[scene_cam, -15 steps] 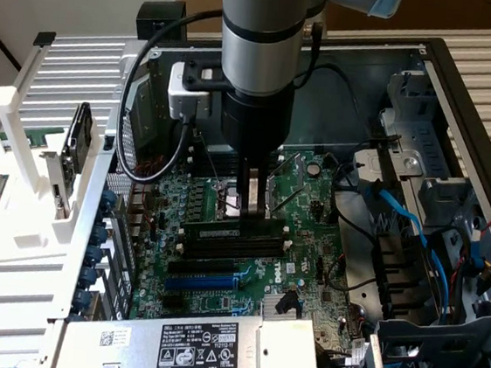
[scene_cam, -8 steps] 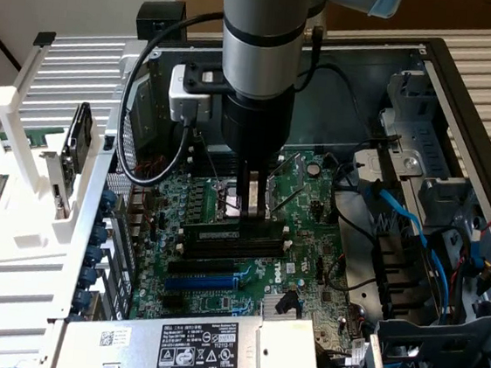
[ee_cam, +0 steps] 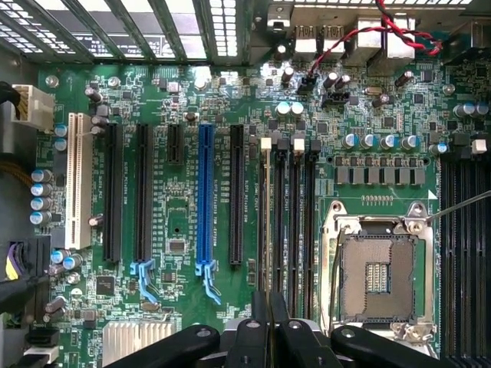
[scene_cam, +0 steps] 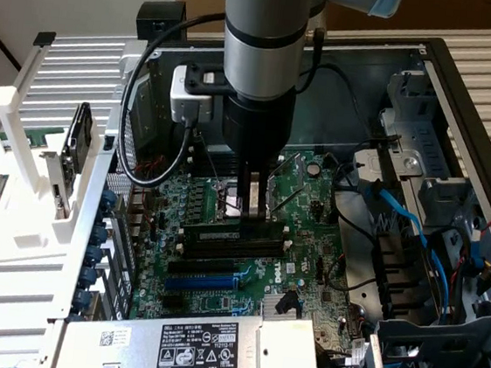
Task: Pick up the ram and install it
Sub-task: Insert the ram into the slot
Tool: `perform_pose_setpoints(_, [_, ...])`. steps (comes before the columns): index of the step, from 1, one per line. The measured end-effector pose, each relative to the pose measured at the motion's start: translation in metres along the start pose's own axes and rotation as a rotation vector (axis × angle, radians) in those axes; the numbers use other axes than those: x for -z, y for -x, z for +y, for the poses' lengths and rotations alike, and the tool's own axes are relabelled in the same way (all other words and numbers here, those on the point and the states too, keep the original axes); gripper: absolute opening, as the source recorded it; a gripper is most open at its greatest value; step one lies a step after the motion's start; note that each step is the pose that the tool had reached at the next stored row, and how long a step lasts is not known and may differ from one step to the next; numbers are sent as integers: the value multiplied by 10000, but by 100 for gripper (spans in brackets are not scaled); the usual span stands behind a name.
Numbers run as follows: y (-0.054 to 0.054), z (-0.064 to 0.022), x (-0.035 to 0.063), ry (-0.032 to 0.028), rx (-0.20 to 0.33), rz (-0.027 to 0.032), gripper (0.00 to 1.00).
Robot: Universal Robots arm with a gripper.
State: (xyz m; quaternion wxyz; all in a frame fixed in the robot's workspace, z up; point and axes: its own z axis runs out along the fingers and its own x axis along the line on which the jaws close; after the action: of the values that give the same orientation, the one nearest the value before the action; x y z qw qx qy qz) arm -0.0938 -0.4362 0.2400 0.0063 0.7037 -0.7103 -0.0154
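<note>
I count one ram (ee_cam: 266, 199), one blue slot (ee_cam: 204, 199), one white slot (ee_cam: 75, 180), one processor socket (ee_cam: 377, 276), and my one hand (ee_cam: 269, 300).

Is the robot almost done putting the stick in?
Nearly. Done: the ram is picked up, pinched on edge by the gripper. In hand: it stands in line with the black memory slots. Left: it isn't released yet; whether it has clicked in, I can't tell.

The ram (scene_cam: 218, 231) is standing on its long edge just below centre frame in the exterior view, a thin dark stick running left to right, gripped mid-length.
</note>
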Motion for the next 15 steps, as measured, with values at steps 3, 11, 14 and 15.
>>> perform_pose_setpoints(3, [0,0,-8,1,-12,2,12])
perform_pose_setpoints(11, [-1,-1,-18,0,-87,-9,12])
perform_pose_setpoints(14, [-1,-1,-31,0,-86,-8,12])
perform_pose_setpoints(15, [-1,-1,-36,0,-86,-8,12])
